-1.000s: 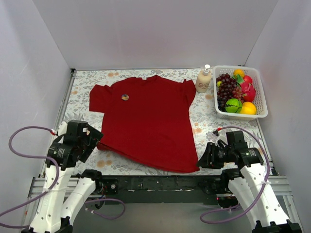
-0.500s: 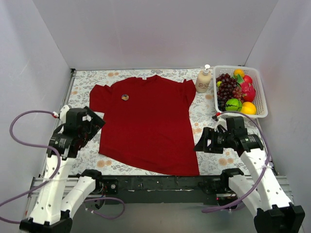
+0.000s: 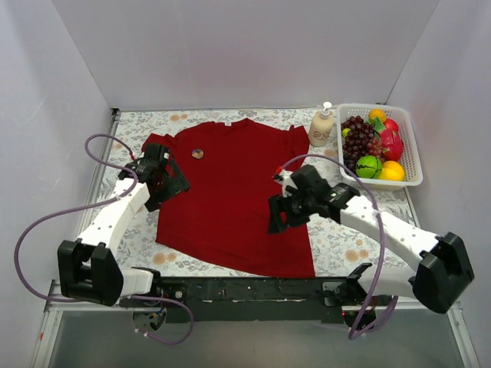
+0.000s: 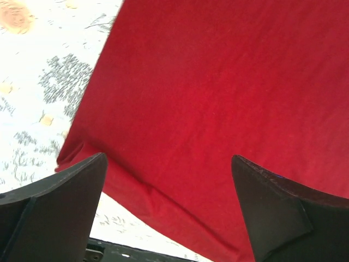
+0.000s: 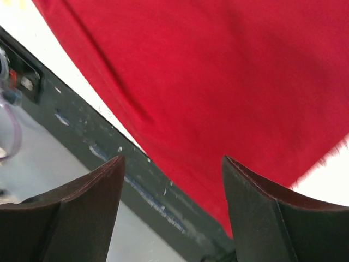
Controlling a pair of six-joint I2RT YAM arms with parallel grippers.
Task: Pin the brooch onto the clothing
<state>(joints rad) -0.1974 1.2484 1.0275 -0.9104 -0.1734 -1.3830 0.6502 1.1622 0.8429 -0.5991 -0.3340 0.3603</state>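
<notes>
The dark red short-sleeved T-shirt [image 3: 230, 192] lies flat, its long axis running from the collar at the far side to the hem nearest the arm bases. The hem sits slightly to the right of the collar. The small round pale brooch [image 3: 198, 153] sits on the chest near the collar, just beyond the left gripper [image 3: 170, 184] and to its right, and well apart from the right gripper [image 3: 276, 215].

Both pairs of jaws stand wide apart with nothing between them. Under the left one, the shirt's side edge and a corner of the hem meet the floral tablecloth [image 4: 38, 71]. Under the right one [image 5: 172, 202], the hem runs along the table's dark front rail [image 5: 109, 164]. Bare cloth borders the shirt on both sides.

A second ago both arms were folded back by their bases; now they reach over the shirt. The brooch has not moved.
</notes>
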